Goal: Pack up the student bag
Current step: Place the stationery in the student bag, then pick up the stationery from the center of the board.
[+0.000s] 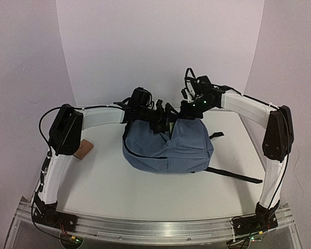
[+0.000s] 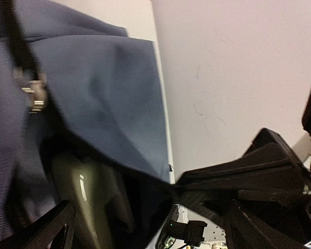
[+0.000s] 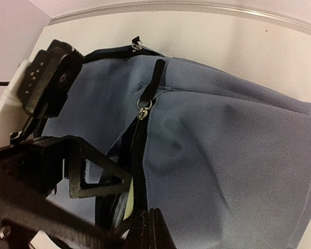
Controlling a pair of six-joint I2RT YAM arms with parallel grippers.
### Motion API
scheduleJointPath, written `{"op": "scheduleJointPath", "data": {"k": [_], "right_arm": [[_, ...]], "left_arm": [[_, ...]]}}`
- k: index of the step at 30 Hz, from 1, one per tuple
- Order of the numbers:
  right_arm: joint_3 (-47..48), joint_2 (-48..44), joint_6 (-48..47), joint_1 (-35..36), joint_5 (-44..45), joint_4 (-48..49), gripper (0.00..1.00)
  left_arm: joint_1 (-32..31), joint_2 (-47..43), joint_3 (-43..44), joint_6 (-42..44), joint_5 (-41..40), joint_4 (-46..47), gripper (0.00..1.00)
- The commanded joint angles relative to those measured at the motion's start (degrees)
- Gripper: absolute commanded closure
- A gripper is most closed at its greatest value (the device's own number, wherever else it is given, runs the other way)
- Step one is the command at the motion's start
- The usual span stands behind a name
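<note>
top external view, from the left: a small brown block (image 1: 84, 149) lies on the white table (image 1: 109, 197) just beside the elbow of my left arm (image 1: 67, 129). my left gripper (image 1: 157, 120) is at the upper rim of the bag (image 1: 171, 148), which sits slumped near the middle of the table. my right gripper (image 1: 189, 110) is at the same rim just to the right, where the cloth rises in a peak to it. a black strap (image 1: 236, 175) trails from the bag over the table toward the right.

left wrist view: a buckle (image 2: 33, 96) is at the left, blue cloth hangs in a flap across the middle, and a glossy olive thing (image 2: 88, 199) sits in the dark under it. both of my left fingers (image 2: 49, 228) show, wide apart, low in the corners, so that gripper is open and holds nothing. the flap's edge runs taut to the tip of my right gripper.

right wrist view: my right fingers (image 3: 52, 161) are close together, pinched on the bag's zip edge, with something pale (image 3: 127, 203) in the slit there. the zip (image 3: 139, 150) runs up from them to a metal pull (image 3: 141, 111). plain blue cloth fills the right.
</note>
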Motion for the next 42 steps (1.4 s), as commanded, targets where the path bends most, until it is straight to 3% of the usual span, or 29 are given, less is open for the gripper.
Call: {"op": "scheduleJointPath", "data": {"k": [1,5,11,14,15,23,27,29,34,42], "right_arm": [[-0.74,-3.79,1.39,0.81,-1.88,3.2,1.0],[-1.22,-3.93,1.77,0.79,-2.07,3.2,1.0],[-1.11,-4.03,1.6,0.71,-1.63,3.2,1.0],[-1.56,-4.32,1.34,0.57,-1.46,3.28,1.0],[-1.85,-4.41,1.27,0.46,-1.42,3.29,1.0],[-1.37,-3.69,-0.27,-0.22,-1.82,3.31,1.0],[-1.48,-3.59,-0.3,-0.27,-2.23,3.43,1.0],[-1.47,-3.67,-0.44,-0.23,-2.25,3.52,1.0],[-1.44,-3.81,-0.69,-0.3,-2.23,3.71,1.0],[-1.35,-3.63,-0.71,-0.34,-2.61,3.82,1.0]], "left_arm": [[-2.42,-0.4,0.89,-0.22,5.9,13.9,0.0],[-2.42,-2.16,-2.91,-0.94,6.68,19.61,0.0],[-1.33,-5.55,-5.72,-0.16,4.23,17.3,0.0],[0.13,-12.58,-9.74,5.41,-5.26,8.07,0.0],[0.81,-14.83,-9.95,7.73,-8.33,0.93,0.0],[8.8,-26.17,-10.38,16.22,-24.52,-26.84,0.0],[14.5,-26.9,-9.87,15.31,-30.93,-44.35,0.0],[18.24,-29.18,-14.42,12.71,-32.1,-48.6,0.0],[25.43,-38.88,-30.81,6.11,-35.64,-46.81,0.0],[31.53,-48.94,-47.95,-1.37,-36.26,-43.33,0.0]]}}
